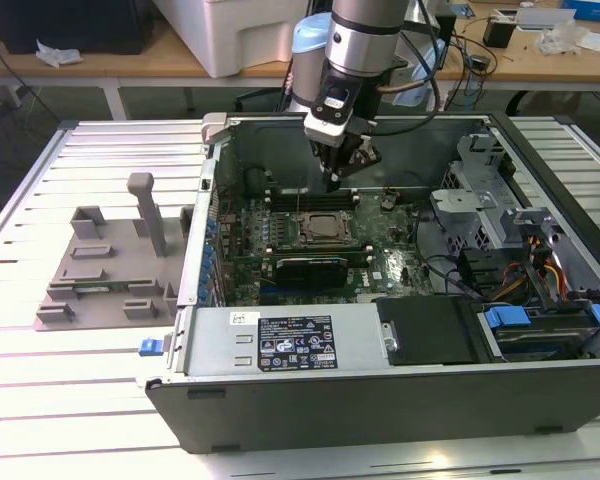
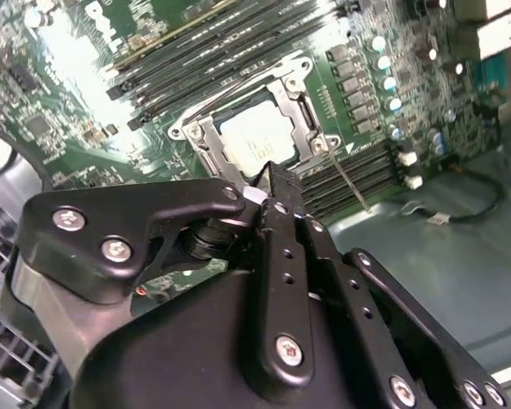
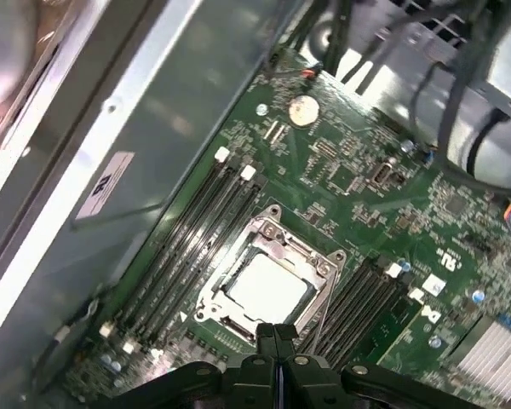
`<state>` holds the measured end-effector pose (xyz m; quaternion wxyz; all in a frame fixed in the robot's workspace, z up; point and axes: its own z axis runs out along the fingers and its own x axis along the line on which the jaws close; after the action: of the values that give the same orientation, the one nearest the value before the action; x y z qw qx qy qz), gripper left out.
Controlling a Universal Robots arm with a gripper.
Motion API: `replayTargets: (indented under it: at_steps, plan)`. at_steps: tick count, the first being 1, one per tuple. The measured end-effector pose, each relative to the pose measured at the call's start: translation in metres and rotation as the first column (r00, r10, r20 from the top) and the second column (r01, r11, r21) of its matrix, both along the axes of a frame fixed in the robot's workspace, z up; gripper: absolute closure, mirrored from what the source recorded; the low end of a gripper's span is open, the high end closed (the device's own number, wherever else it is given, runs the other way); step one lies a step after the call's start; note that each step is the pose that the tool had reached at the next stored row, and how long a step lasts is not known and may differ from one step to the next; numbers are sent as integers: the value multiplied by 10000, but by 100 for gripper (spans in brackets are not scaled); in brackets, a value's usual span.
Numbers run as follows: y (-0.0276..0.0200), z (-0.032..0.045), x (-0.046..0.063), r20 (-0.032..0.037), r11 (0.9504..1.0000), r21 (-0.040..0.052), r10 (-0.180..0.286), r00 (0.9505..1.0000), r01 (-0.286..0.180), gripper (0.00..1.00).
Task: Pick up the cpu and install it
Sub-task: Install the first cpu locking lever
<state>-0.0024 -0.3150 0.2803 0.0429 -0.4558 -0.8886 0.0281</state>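
Nearest in the exterior view is the dark sheet-metal wall of the open computer case (image 1: pixel 380 400). Behind that wall a grey box carries a printed label (image 1: pixel 295 345) of black and white panels whose print is too small to make out. A small blue plastic tab (image 1: pixel 152 346) sticks out at the case's corner on the exterior view's left. Beyond it a matte grey moulded fixture (image 1: pixel 110 265) rests on the ribbed white table (image 1: pixel 40 190).

Inside the case lies the green motherboard (image 1: pixel 385 268), with a long black expansion card (image 1: pixel 310 270) across it. The cpu (image 1: pixel 320 228), a flat square with a dull silver top, sits in the socket frame (image 3: pixel 277 232), seen in both wrist views (image 2: pixel 257 136) (image 3: pixel 268 290). Black memory slots (image 3: pixel 196 230) flank the socket, and a shiny coin cell (image 3: pixel 304 109) lies farther off.

Above the cpu and clear of it hangs the gripper (image 1: pixel 332 185) (image 2: pixel 277 177) (image 3: pixel 277 334), its black fingers pressed together with nothing between them

Wooden benches (image 1: pixel 180 55) stand at the back
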Motion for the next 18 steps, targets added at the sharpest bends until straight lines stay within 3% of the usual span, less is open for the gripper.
replayTargets:
  at_steps: [3, 6, 8, 10, 12, 14, 18]
  plan:
    - [0, 0, 0, -1, 9968, 3, 801, 9968, -801, 89]
    - [0, 0, 0, 0, 9862, 6, 1656, 9862, -1656, 89]
    - [0, 0, 0, 2, 9750, 17, 2223, 9750, -2223, 89]
    - [0, 0, 0, 3, 9675, 24, 2527, 9676, -2527, 89]
    - [0, 0, 0, 7, 9541, 36, 2994, 9541, -2994, 89]
    - [0, 0, 0, 11, 9367, 47, 3500, 9367, -3500, 89]
    - [0, 0, 0, 19, 9144, 66, 4048, 9144, -4048, 89]
